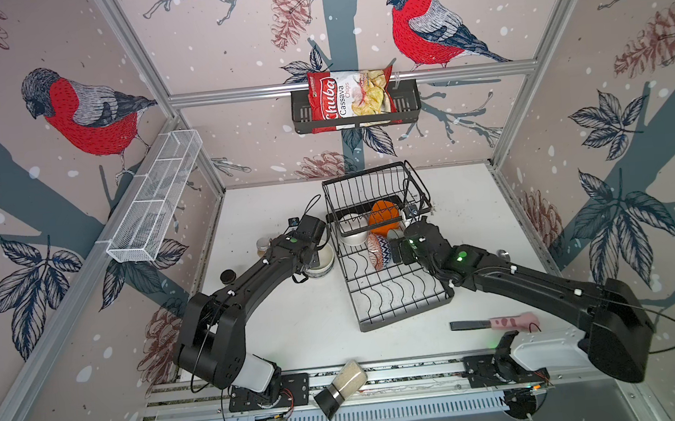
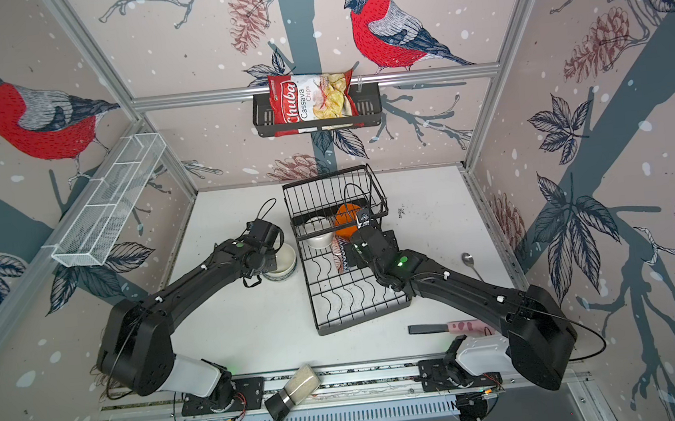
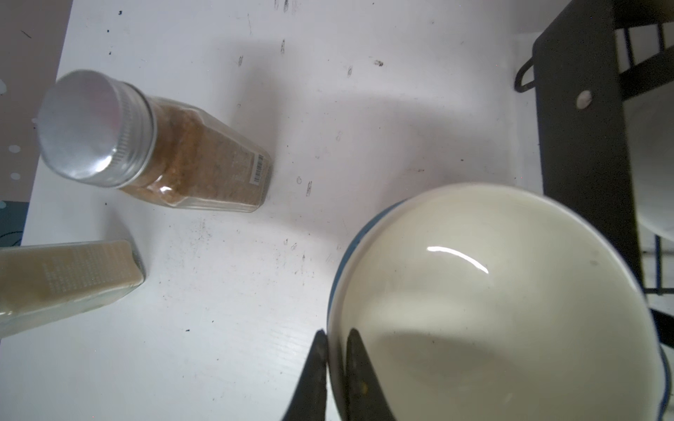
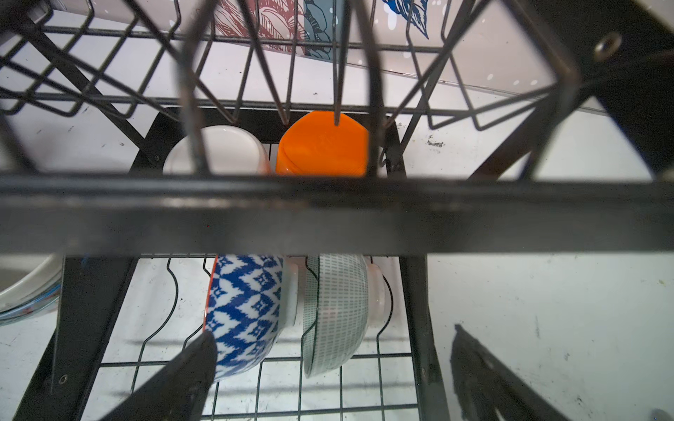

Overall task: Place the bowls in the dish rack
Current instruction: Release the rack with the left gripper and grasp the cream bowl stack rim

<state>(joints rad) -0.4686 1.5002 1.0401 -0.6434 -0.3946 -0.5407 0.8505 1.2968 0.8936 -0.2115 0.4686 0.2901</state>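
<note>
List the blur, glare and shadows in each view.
Right wrist view: the dish rack crossbar is a blurred band, and the blue patterned bowl beyond it is sharp. Left wrist view: a glare streak and a shadow lie inside the cream bowl. Both top views: evenly lit.

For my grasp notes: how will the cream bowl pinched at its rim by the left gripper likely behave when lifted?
The cream bowl looks like glazed ceramic, with a sharp highlight, so it is probably stiff, fairly heavy and slippery. The left gripper pinches only one side of the rim, so the bowl may tilt or swing down. It is likely breakable if dropped.
</note>
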